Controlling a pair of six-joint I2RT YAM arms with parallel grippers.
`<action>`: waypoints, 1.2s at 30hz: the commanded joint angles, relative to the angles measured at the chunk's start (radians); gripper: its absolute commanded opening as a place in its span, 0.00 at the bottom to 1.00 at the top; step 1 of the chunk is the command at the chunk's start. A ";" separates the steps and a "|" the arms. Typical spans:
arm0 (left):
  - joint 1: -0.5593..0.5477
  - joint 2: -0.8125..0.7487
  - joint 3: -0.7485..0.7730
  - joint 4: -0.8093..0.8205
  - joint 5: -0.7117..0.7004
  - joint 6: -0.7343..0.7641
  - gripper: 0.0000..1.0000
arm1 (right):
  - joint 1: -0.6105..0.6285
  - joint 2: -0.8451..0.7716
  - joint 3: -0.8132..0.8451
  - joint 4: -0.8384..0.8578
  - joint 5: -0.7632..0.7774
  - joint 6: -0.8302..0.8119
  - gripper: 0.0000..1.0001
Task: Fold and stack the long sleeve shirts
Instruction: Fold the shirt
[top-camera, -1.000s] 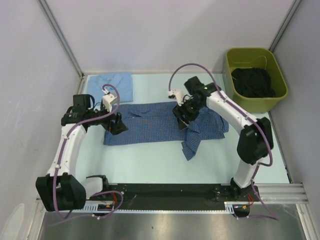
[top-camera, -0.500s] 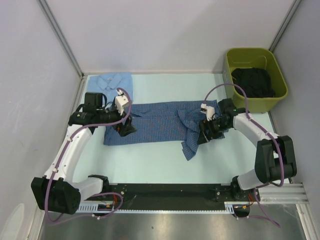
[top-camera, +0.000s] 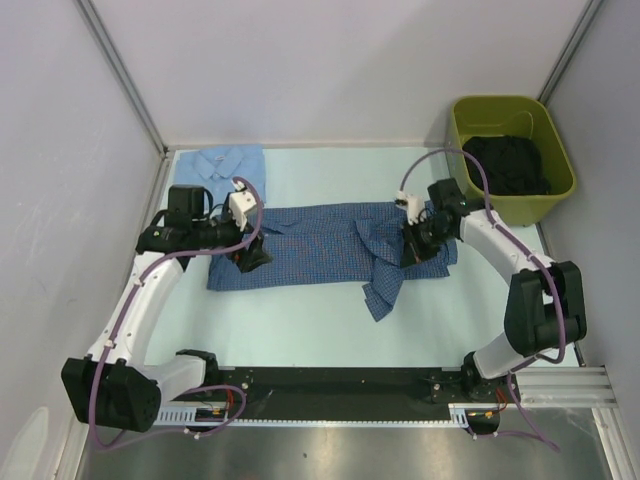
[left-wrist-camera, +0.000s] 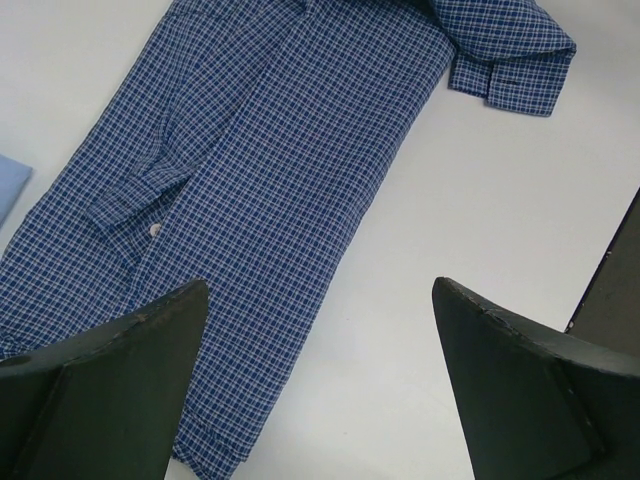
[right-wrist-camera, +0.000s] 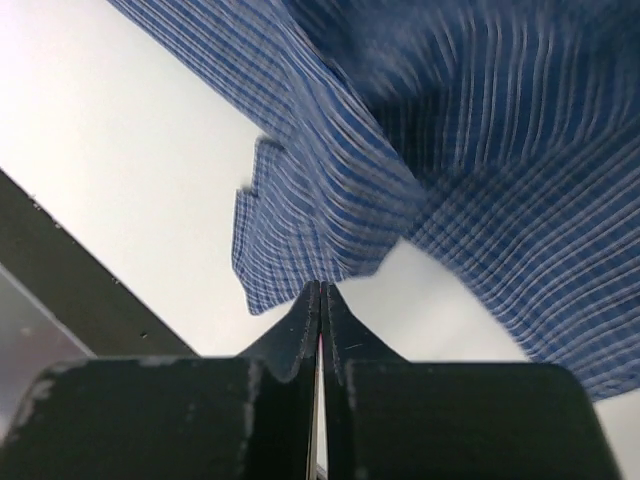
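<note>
Jaws on my right arm (top-camera: 480, 235) are pressed together, with no gap showing in the right wrist view. Their tips hover above the edge of a raised fold of the checked shirt (top-camera: 310, 250). That view is blurred, but I see no cloth pinched between them. Jaws on my left arm (top-camera: 150, 280) stand wide apart and hold nothing. They hover over the left end of the same shirt.

Position of work items, top view:
- The checked shirt lies as a long band across the middle of the frame, on the bench (top-camera: 300, 330).
- Its right end is bunched under my right jaws.
- One sleeve (top-camera: 382, 292) trails out toward the lower centre, and its cuff (left-wrist-camera: 510, 80) lies flat on the bench.
- The pale blue shirt (top-camera: 225, 165) lies at the upper left as a compact folded rectangle, just beside the checked one.
- A green bin (top-camera: 560, 185) at the upper right holds dark garments (top-camera: 505, 165).

Progress, as I judge it:
1. The pale blue shirt looks folded and placed.
2. The checked shirt is narrowed lengthwise but not finished, because the loose sleeve and the right end are not yet folded in.
3. The checked shirt has not yet been folded short or stacked on the pale blue one.
</note>
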 joint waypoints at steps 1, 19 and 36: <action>-0.004 -0.036 -0.013 0.014 -0.021 -0.006 0.99 | 0.173 -0.040 0.182 -0.126 0.161 -0.040 0.00; 0.031 -0.081 -0.019 0.013 -0.041 -0.123 0.99 | 0.071 -0.055 -0.059 0.024 0.121 -0.106 0.84; 0.036 -0.044 -0.060 0.048 -0.009 -0.149 0.99 | 0.019 -0.012 -0.030 0.081 0.015 -0.113 0.34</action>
